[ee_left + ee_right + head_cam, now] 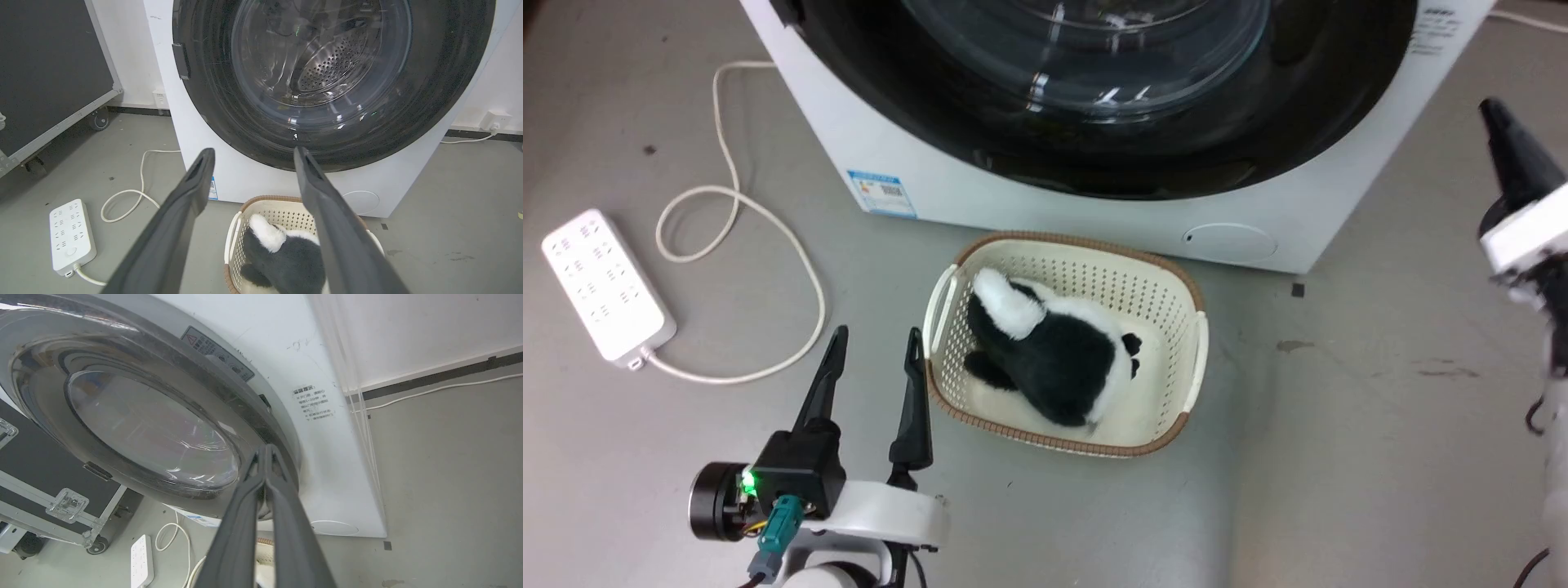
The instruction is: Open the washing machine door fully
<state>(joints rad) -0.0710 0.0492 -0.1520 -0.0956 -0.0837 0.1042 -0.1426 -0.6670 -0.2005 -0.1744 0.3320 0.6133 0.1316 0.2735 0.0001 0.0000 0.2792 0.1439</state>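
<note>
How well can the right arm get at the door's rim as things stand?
Probably yes: the right tool, fingers shut together, points at the rim of the door with nothing in between. Whether it touches is unclear.

Item count, washing-machine scene.
One washing machine door (441,81), one basket (1127,282), one plush toy (1054,351), one power strip (605,282), two tools: left tool (877,330), right tool (265,449).
</note>
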